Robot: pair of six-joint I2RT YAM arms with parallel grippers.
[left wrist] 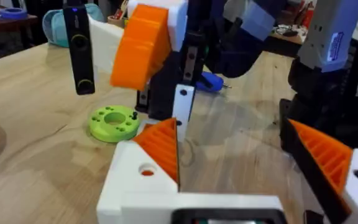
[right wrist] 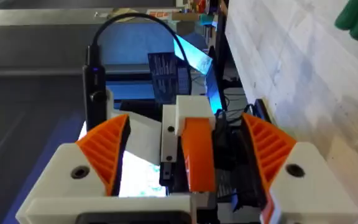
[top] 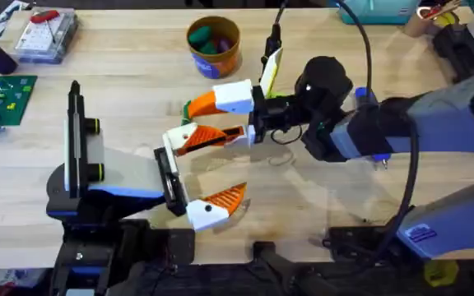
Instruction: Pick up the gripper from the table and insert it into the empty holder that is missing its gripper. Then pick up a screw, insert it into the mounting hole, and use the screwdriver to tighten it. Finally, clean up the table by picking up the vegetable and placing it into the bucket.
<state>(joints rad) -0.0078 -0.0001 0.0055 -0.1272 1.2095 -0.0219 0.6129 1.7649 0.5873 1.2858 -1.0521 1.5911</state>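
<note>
Plainly, the orange-tan bucket point(top: 214, 46) holds dark-green and purple pieces.

Your right arm point(top: 434, 131) has blue-grey shells, black joints and a looping black cable point(top: 385, 74). Both arms' fingers point(top: 220, 200) are white blocks with orange ribbed pads and screw holes.

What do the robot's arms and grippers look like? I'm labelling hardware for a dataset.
Both grippers, left and right, have white block fingers with orange ribbed pads. The arms are blue-grey with black joints; a black cable loops over the right arm.
</note>
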